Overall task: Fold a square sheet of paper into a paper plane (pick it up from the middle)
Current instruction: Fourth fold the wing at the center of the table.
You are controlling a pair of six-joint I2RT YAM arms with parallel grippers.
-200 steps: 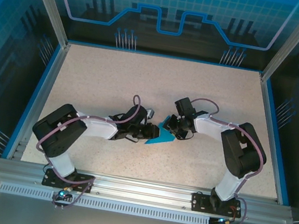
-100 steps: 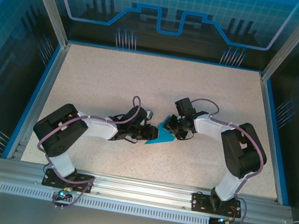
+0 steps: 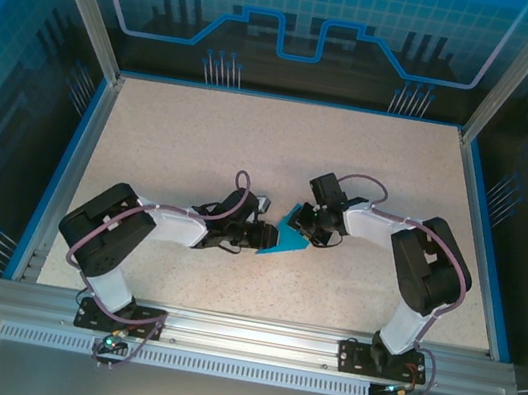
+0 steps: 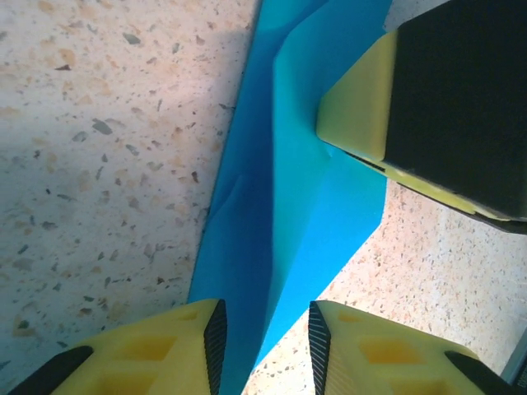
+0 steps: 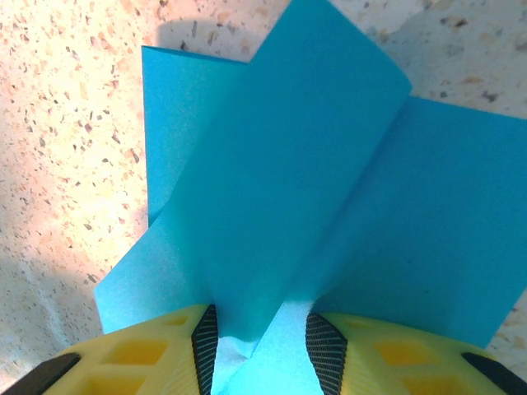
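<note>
**Item:** blue sheet of paper (image 3: 285, 243), part-folded, not square in outline. Found near the middle of the table (image 3: 252, 145), between the two wrists, flaps on or close over the surface.

**Material and shape:** thin, matt, bright blue stock with sharp corners and crisp straight edges. Creased into a raised central pleat, a flap spread to either side. Tapered to a narrow wedge toward the left arm, with a slight buckle along the wedge's long crease.

**Right gripper** (image 3: 305, 230)**:** part-way open over the upright pleat, dark textured pads (image 5: 206, 339) apart, a pale patch of paper in the gap. Judged placed for an anchor hold, meant to stand the centre fold up for working the flaps.

**Left gripper** (image 3: 260, 239)**:** jaws part-way apart, straddling the wedge end. One pad (image 4: 216, 337) against the paper's edge, bare table visible between paper and the other pad. No grip made out. Judged placed for taking or pressing the tapered end along its crease.

**Fittings:** yellow moulded fingers with dark pads on both grippers. A right finger (image 4: 436, 99) seen at the sheet's far end from the left wrist.

**Support:** pale speckled top, hard and flat, edged by a blue rim.

**Status:** plane judged part-done, dart point not yet formed.
</note>
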